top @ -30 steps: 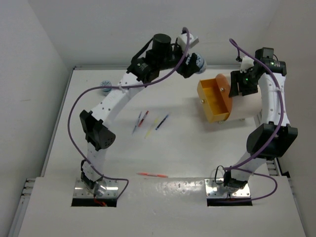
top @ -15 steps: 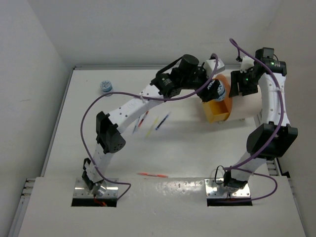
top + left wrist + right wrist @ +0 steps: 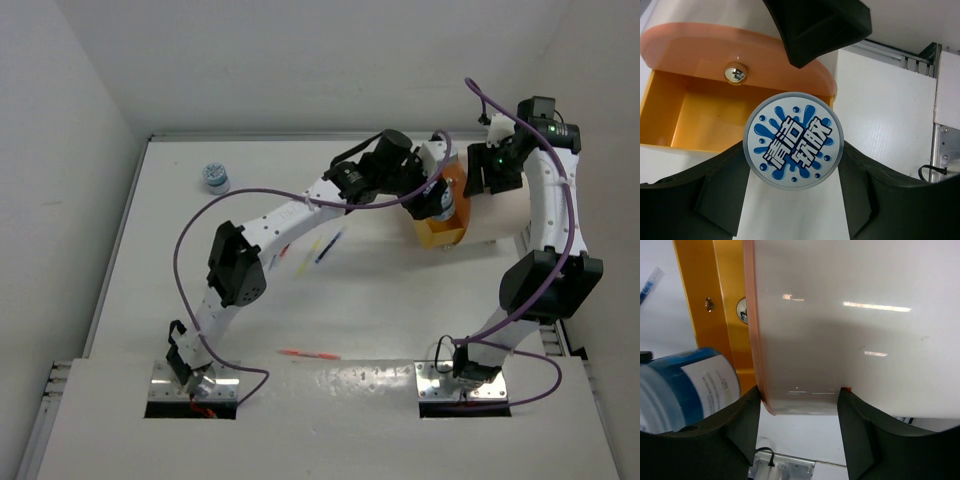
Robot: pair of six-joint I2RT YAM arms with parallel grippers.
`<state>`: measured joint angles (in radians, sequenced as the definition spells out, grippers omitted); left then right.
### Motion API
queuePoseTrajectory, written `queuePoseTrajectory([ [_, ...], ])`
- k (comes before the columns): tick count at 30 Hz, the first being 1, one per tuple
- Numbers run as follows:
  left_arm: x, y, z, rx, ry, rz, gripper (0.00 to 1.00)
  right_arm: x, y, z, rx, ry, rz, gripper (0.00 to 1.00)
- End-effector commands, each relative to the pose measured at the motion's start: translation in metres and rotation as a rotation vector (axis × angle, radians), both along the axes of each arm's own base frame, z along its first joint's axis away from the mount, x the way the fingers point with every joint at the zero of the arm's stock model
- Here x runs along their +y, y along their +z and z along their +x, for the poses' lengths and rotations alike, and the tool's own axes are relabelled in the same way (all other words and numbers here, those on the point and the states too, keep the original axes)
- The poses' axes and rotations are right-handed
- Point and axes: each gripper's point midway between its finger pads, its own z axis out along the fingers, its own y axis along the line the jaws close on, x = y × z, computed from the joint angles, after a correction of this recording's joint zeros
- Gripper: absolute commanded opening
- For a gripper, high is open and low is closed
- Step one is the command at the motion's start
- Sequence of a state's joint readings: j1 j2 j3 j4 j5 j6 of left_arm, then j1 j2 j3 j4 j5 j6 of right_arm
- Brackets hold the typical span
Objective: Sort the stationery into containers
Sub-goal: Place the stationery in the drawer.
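Blue-and-white patterned round cylinder [image 3: 793, 140] poised over open orange drawer [image 3: 700, 120].
Clamped in left pincer [image 3: 440, 195], drop-off step; right pincer [image 3: 800, 415] clamped on cream drum-shaped container [image 3: 840, 330]. Next: centre over cavity, then release.

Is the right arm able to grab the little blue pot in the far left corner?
Probably not. Its end effector grips the cream drum, and the blue pot sits far away, beyond the left arm.

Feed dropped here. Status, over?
Left claw shut on round blue-and-white patterned cylinder, above open orange drawer. Right claw clamps cream drum container. Nothing blocking drawer.
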<state>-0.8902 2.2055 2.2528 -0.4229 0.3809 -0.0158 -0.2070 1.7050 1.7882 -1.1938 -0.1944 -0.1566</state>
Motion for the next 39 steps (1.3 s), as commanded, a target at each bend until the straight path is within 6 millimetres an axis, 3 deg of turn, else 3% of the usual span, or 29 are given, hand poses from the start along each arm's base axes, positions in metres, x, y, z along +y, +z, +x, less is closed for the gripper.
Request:
queuePoseTrajectory([
  [1, -0.021, 0.034, -0.008, -0.057, -0.046, -0.115, 0.14, 0.016, -0.042, -0.058, 0.327, -0.011, 0.087, 0.55],
  [12, -0.029, 0.005, -0.006, -0.045, -0.053, -0.073, 0.15, 0.016, -0.044, -0.059, 0.332, -0.006, 0.09, 0.55],
  [24, -0.031, -0.004, 0.004, -0.066, -0.019, -0.06, 0.38, 0.016, -0.048, -0.06, 0.342, 0.0, 0.089, 0.55],
  [29, -0.03, -0.005, 0.017, -0.11, 0.025, -0.046, 0.4, 0.016, -0.048, -0.06, 0.343, -0.004, 0.088, 0.55],
  [34, -0.03, -0.013, 0.018, -0.109, 0.028, -0.025, 0.63, 0.016, -0.048, -0.06, 0.344, -0.004, 0.089, 0.55],
  [39, -0.027, 0.004, 0.021, -0.112, 0.046, -0.064, 0.8, 0.015, -0.05, -0.062, 0.358, -0.002, 0.086, 0.55],
])
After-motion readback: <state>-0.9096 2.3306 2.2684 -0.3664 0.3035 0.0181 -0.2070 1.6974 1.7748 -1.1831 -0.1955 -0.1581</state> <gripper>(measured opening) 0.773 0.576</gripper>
